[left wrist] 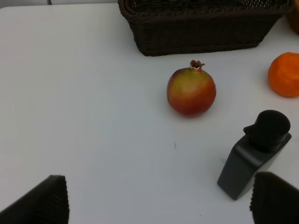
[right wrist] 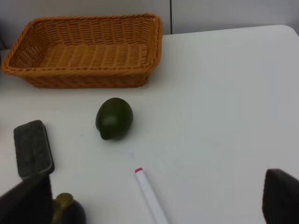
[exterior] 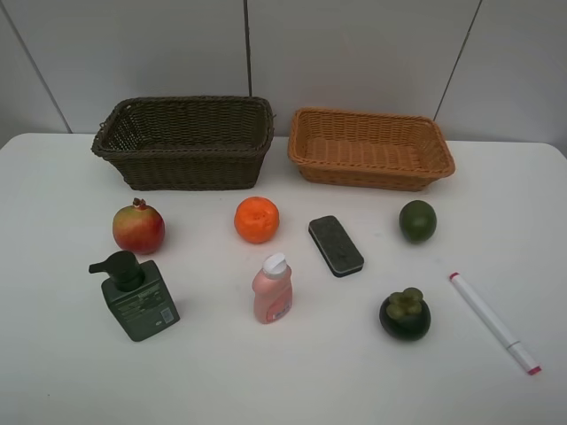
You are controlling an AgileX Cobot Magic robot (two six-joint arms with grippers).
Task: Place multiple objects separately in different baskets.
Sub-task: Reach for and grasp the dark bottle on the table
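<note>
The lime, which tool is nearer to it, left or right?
Right. The right tool has the lime just ahead; the left tool faces the pomegranate, lime not in its view.

The left gripper (left wrist: 159, 201) is hovering above the table (exterior: 266, 381) with its dark fingers (left wrist: 44, 203) spread wide and gripping nothing, while the right gripper (right wrist: 154, 201) is hanging over that same table, jaws likewise wide apart and empty.
</note>
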